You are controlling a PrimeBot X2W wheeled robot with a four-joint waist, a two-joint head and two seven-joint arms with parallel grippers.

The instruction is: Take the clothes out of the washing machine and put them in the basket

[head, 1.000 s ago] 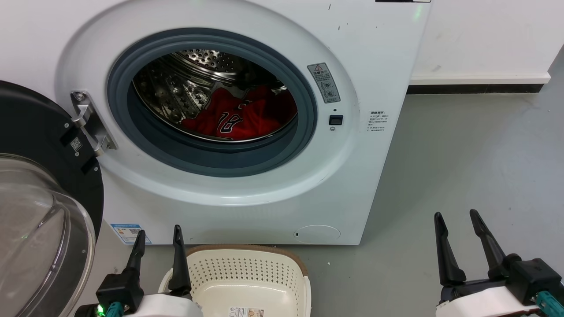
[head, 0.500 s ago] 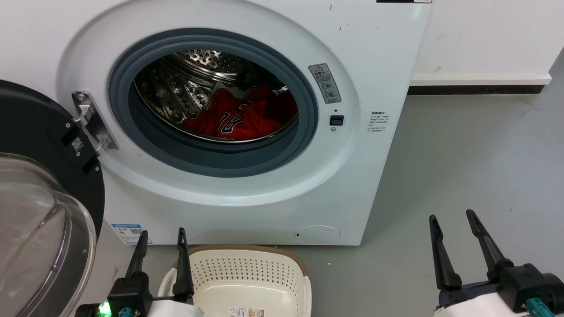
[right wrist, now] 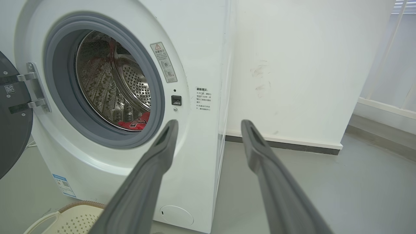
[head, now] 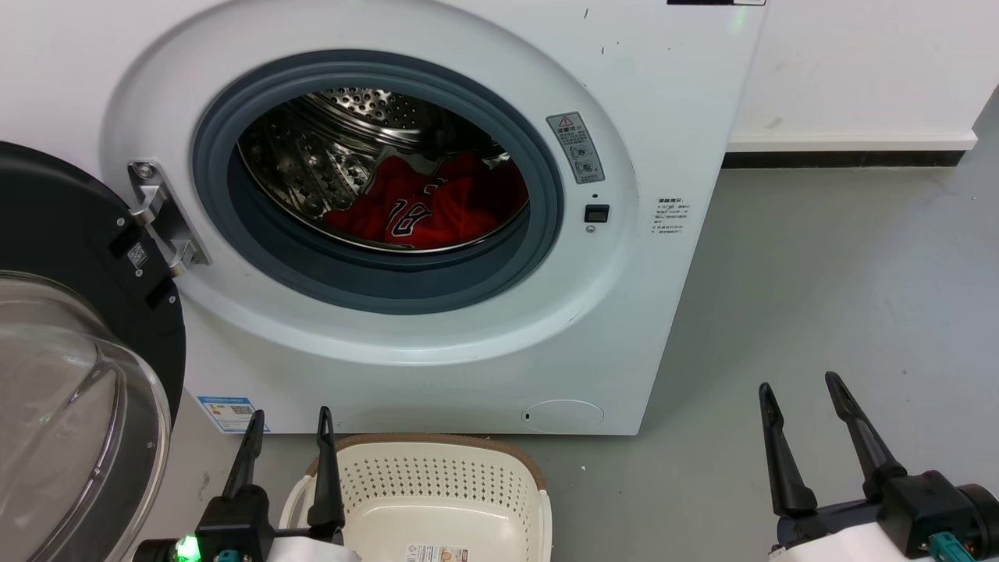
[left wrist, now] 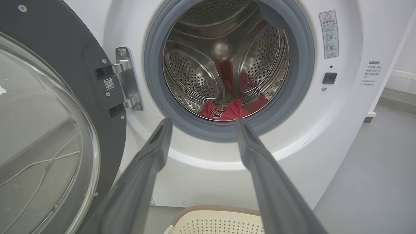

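1. Clothes [head: 421, 211] are lying in a red heap at the bottom of the perforated steel drum [head: 312, 164] inside the washing machine [head: 648, 312], with white-and-black numbering showing on the uppermost fold.
2. The washing machine is standing on the grey floor [head: 819, 312] against a white wall [head: 858, 70]. Its round black-rimmed door [head: 70, 234] is hanging wide open on the robot's left from a metal hinge [head: 160, 215], with the clear glass bowl facing outward.
3. A grey rubber ring [head: 375, 285] is framing the opening, and the red fabric is sitting just behind the ring's lower edge.
4. The basket [head: 437, 476] is sitting on the floor just in front of the machine's base, below the opening. Its perforated cream wall, brown rim and the label on its base are showing.
5. The left gripper [head: 289, 412] is hovering low beside the basket's left side, with its fingers spread apart and nothing between them. In the left wrist view the two fingers are pointing towards the lower edge of the opening, and the clothes are showing between the tips.
6. The right gripper [head: 799, 382] is hovering over bare floor to the right of the machine, well apart from the basket, with its fingers likewise spread and gripping nothing. In the right wrist view one finger is crossing the machine's front panel while the other is pointing towards the wall.
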